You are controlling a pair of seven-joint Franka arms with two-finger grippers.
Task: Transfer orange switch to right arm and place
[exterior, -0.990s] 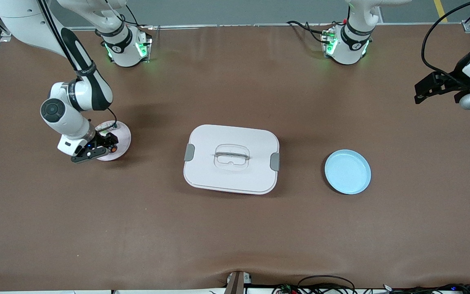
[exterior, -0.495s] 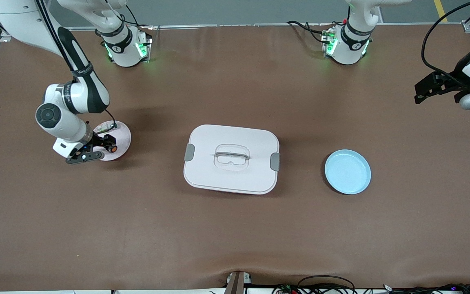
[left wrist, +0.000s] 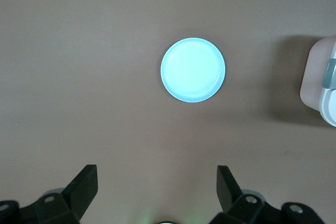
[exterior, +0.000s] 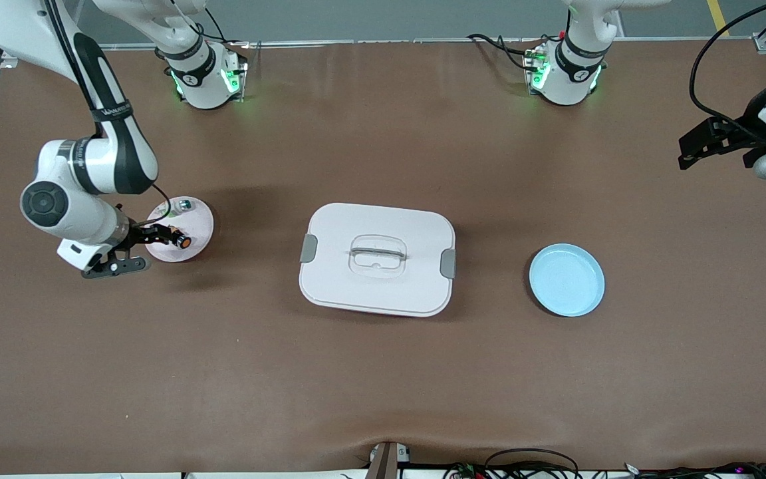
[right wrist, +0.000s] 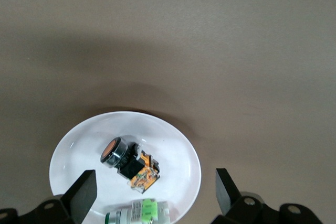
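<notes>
The orange switch [exterior: 181,241] [right wrist: 126,160], black with a round orange face, lies on its side on a small white plate [exterior: 197,223] [right wrist: 79,150] toward the right arm's end of the table. My right gripper [exterior: 142,251] [right wrist: 155,186] is open and holds nothing. It hangs above the plate, with the switch below and between its fingers. My left gripper [exterior: 687,152] [left wrist: 156,182] waits open and empty, high over the left arm's end of the table.
A clear-and-green piece [exterior: 183,205] [right wrist: 142,213] shares the white plate, farther from the front camera than the switch. A white lidded box [exterior: 378,258] [left wrist: 320,93] sits mid-table. A light blue plate [exterior: 566,279] [left wrist: 192,70] lies between the box and the left arm's end.
My right gripper has risen from around the switch, still open. The switch stays on the plate. The left arm has barely moved.
</notes>
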